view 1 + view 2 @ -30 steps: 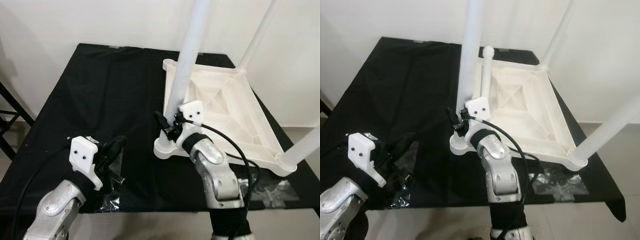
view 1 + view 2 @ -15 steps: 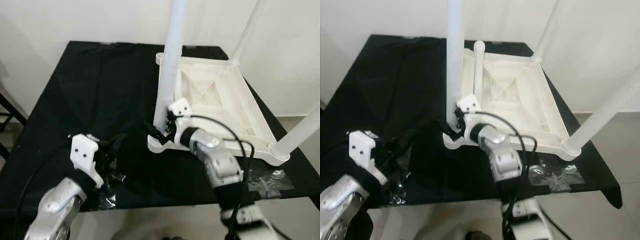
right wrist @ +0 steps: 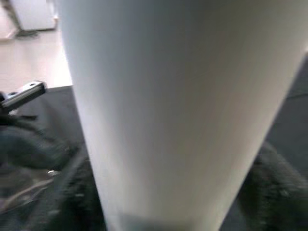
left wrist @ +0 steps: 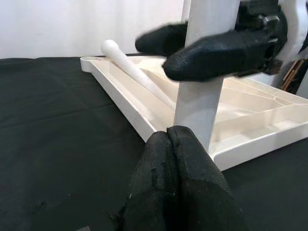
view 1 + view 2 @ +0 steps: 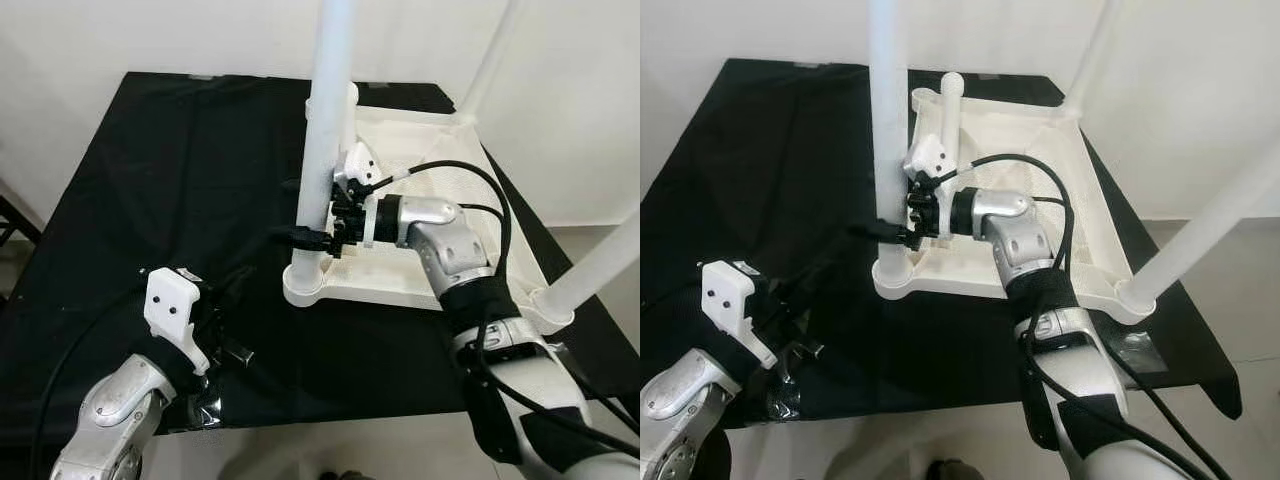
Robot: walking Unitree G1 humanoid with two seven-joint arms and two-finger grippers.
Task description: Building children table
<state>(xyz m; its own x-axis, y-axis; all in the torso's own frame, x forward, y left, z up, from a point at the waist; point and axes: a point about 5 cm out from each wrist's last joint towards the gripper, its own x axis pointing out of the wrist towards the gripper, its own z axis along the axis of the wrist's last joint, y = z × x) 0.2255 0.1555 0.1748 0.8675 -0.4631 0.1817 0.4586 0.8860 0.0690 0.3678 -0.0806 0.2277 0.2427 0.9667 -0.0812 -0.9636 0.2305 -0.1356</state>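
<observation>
Upturned white children's tabletop (image 5: 440, 250) is lying on the black-draped table (image 5: 170, 200). From my head views, my right tool (image 5: 312, 236) is clamping the near corner leg (image 5: 325, 130). My left wrist view is showing my left tool (image 4: 175, 139) pressed together, idle. I judge I'm seating this leg; next I'll be twisting it tight.

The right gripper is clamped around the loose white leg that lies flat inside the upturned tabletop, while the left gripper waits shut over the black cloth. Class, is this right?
Not quite. The right gripper is clamped around the upright leg standing in the near corner socket, as the left eye view shows; the loose leg lies untouched. The left gripper does wait shut over the black cloth.
</observation>
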